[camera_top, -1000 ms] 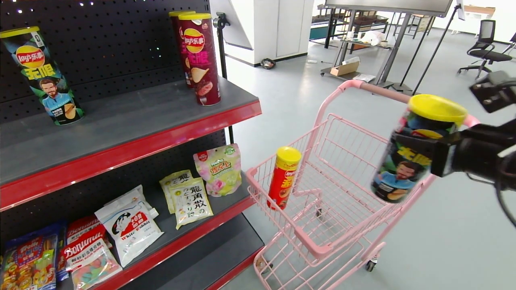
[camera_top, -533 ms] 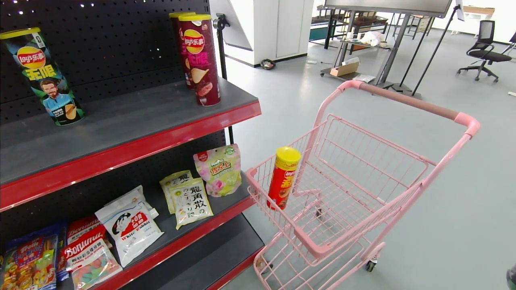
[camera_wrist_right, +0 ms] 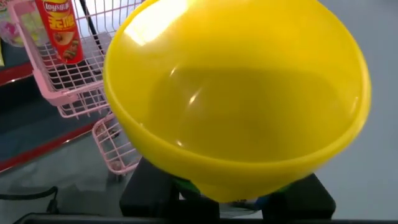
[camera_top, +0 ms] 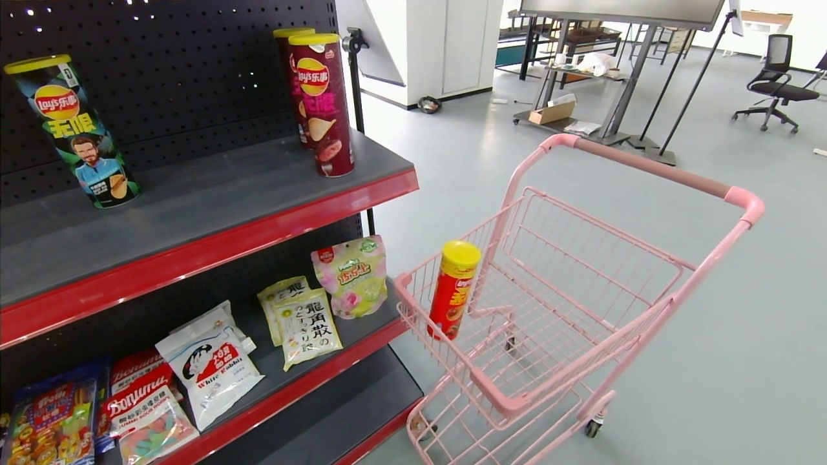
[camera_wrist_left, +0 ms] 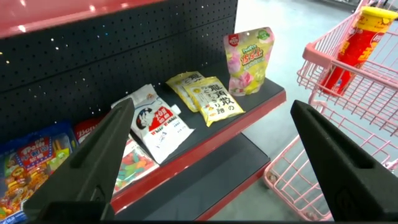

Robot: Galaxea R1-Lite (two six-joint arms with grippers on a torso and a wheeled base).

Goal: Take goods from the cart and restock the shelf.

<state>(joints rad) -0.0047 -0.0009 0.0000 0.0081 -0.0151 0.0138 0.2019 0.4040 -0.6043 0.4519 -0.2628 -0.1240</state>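
Holding entry one, a green-and-blue cardboard crisp tube with yellow plastic lid point(camera_wrist_right: 236, 93), the right gripper point(camera_wrist_right: 227, 198) is clamped on its body, likely to stand it by the matching tube point(camera_top: 74, 132) at ten o'clock on the grey red-edged shelf point(camera_top: 226, 194). Red yellow-capped tube point(camera_top: 455, 290): nine o'clock corner of pink wire cart point(camera_top: 652, 166). Left gripper point(camera_wrist_left: 211, 104): fingers apart, empty.

Red can point(camera_top: 455, 290) in pink cart point(camera_top: 646, 165), shelf point(camera_top: 213, 194)
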